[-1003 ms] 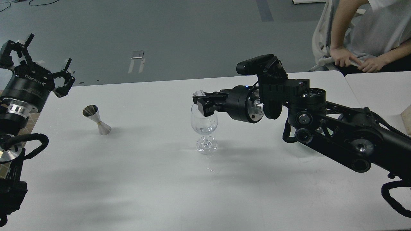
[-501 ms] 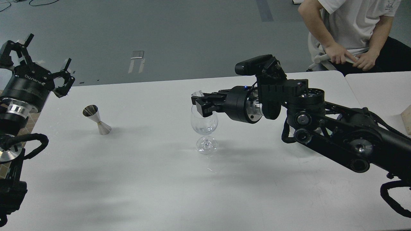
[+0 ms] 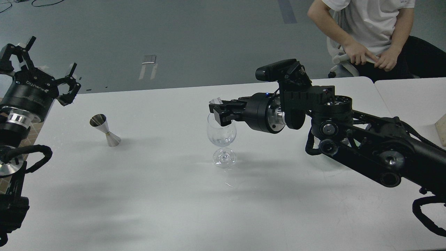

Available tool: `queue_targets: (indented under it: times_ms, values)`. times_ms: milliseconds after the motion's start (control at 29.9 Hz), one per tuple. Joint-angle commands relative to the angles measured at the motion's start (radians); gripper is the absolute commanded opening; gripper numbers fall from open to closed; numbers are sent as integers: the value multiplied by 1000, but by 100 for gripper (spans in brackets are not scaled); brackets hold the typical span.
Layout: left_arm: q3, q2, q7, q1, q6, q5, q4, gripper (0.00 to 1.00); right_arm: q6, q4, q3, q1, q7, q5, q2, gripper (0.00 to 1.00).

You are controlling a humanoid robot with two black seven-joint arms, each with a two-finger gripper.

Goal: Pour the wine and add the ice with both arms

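Our right fingers [image 3: 218,108] clamped on ice cube [image 3: 216,101]; wine glass [image 3: 221,139] mouth directly beneath, upright on counter [image 3: 167,181]. Our left fingers [image 3: 41,62] splayed, far off.

Wine in the glass [image 3: 221,134] too faint to tell, right gripper [image 3: 216,111] covering the glass's far rim, seated person [image 3: 366,31] cut off at the top edge, left arm [image 3: 14,146] cropped at the left edge, right arm [image 3: 383,150] cropped at the right edge

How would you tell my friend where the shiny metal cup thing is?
Look at the white table, on its left part, well left of the wine glass. The metal jigger stands there alone, tilted. It is silver and hourglass-shaped, while the glass is see-through.
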Motion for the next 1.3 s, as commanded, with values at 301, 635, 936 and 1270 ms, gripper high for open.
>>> queue_targets:
  times_ms: [301, 635, 936, 1270]
  values:
    - [-12, -2, 0, 2, 0, 0, 0, 97, 0, 6, 0, 5, 8, 0, 1, 89]
    - [-12, -2, 0, 2, 0, 0, 0, 97, 2, 6, -3, 9, 5, 3, -5, 43]
    - [-12, -2, 0, 3, 0, 0, 0, 97, 2, 5, 5, 5, 5, 6, 1, 94]
    - [-15, 0, 0, 3, 0, 0, 0, 97, 2, 8, 14, 1, 2, 8, 1, 89]
